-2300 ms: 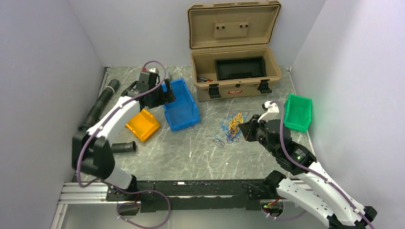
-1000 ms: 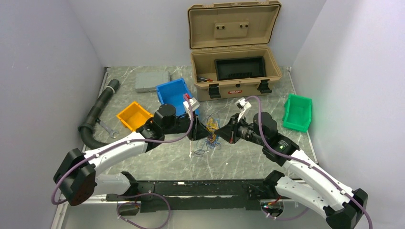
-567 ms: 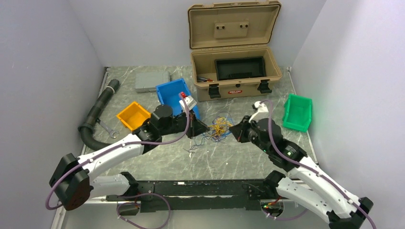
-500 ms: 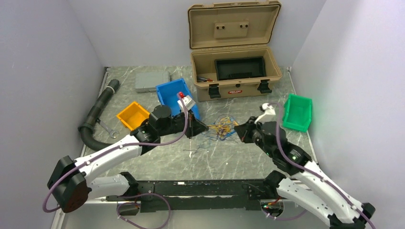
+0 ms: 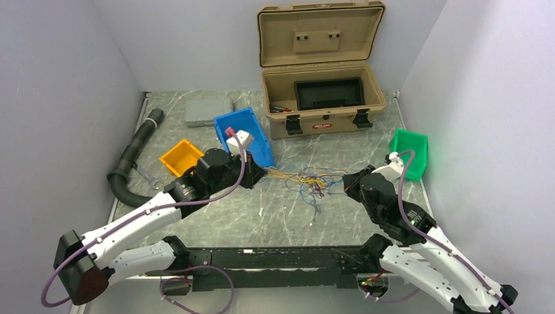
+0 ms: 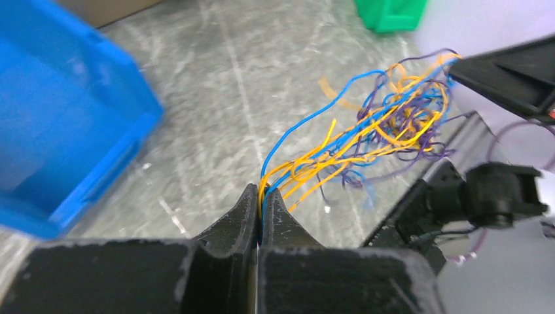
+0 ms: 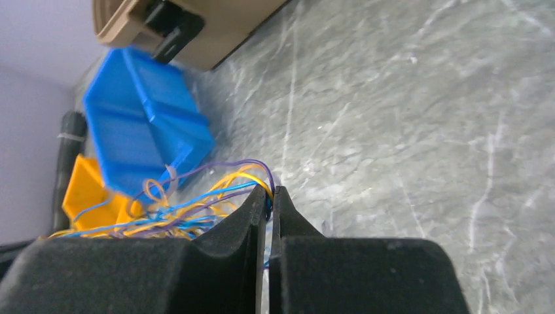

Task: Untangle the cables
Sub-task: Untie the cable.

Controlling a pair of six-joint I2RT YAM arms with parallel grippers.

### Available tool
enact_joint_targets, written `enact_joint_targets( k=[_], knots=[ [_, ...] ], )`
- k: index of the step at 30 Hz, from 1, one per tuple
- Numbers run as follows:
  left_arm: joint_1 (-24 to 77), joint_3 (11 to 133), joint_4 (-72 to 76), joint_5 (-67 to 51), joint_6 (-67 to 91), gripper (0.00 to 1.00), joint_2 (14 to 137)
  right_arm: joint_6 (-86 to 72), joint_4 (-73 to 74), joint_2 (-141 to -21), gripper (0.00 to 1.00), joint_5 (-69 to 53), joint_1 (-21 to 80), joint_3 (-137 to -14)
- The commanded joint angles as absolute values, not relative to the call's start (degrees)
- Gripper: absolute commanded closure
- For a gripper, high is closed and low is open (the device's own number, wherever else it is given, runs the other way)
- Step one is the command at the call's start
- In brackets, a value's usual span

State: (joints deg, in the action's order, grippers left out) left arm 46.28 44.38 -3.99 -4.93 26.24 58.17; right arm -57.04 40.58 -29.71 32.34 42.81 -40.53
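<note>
Bare tabletop (image 5: pixel 281 216) on the near side, open between left arm (image 5: pixel 137 219) and right arm (image 5: pixel 419 256); cables (image 5: pixel 307 178) strung across the middle, barring a straight crossing; blue bin (image 5: pixel 258 131) just behind the left arm; open toolbox (image 5: pixel 321 121) walling the far side; green bin (image 5: pixel 409 154) beside the right arm; orange bin (image 5: pixel 182 157), wrench (image 5: pixel 146 175), black hose (image 5: pixel 134 152) along the left edge.

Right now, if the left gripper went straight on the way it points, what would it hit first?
The cables it is shut on: the left gripper points along the strands stretched ahead of it. Beyond them, roughly in line, is the right gripper, shut on their far end; depth is unclear.
</note>
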Motion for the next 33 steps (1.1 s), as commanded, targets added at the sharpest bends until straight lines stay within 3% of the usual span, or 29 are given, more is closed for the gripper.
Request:
enact_joint_targets(
  k=[1,4,6,8,9,10,13,15,21,33],
  knots=[
    [43.33,45.26,-15.67,13.38,26.51,1.00,53.18,-57.96,54.02,-29.71,1.00,52.95,40.63,-43.17],
    [43.38,43.96,-12.73,9.33,24.85,1.00,51.74,-45.11,43.45,-28.31,1.00,43.54,40.59,-41.66],
    [43.33,42.70,-8.05,0.61,21.77,1.00,50.87,-35.71,34.91,-26.64,1.00,30.65,40.63,-40.20],
    [43.38,41.69,-3.84,-7.08,19.63,0.88,50.32,-27.76,26.34,-24.89,1.00,16.54,40.60,-38.52],
    [43.38,41.40,-2.08,-10.25,19.13,0.81,50.29,-26.45,23.24,-24.37,1.00,11.33,40.63,-38.15],
    [43.38,41.39,-0.86,-12.72,18.76,0.68,50.34,-26.06,21.09,-24.50,1.00,7.87,40.63,-38.18],
    [43.46,41.66,1.81,-18.55,17.70,0.16,51.11,-24.80,18.16,-27.10,1.00,0.80,40.69,-40.10],
    [43.84,40.86,5.51,-21.92,17.16,0.03,51.36,-23.69,17.49,-30.14,1.00,-4.59,40.65,-41.98],
    [45.92,43.06,10.61,-27.05,16.17,0.01,56.46,-23.28,16.25,-38.16,1.00,-16.08,40.72,-46.89],
    [50.19,45.51,17.84,-26.75,16.21,0.05,71.11,-25.84,9.82,-41.13,1.00,-18.34,40.68,-50.63]
  ],
)
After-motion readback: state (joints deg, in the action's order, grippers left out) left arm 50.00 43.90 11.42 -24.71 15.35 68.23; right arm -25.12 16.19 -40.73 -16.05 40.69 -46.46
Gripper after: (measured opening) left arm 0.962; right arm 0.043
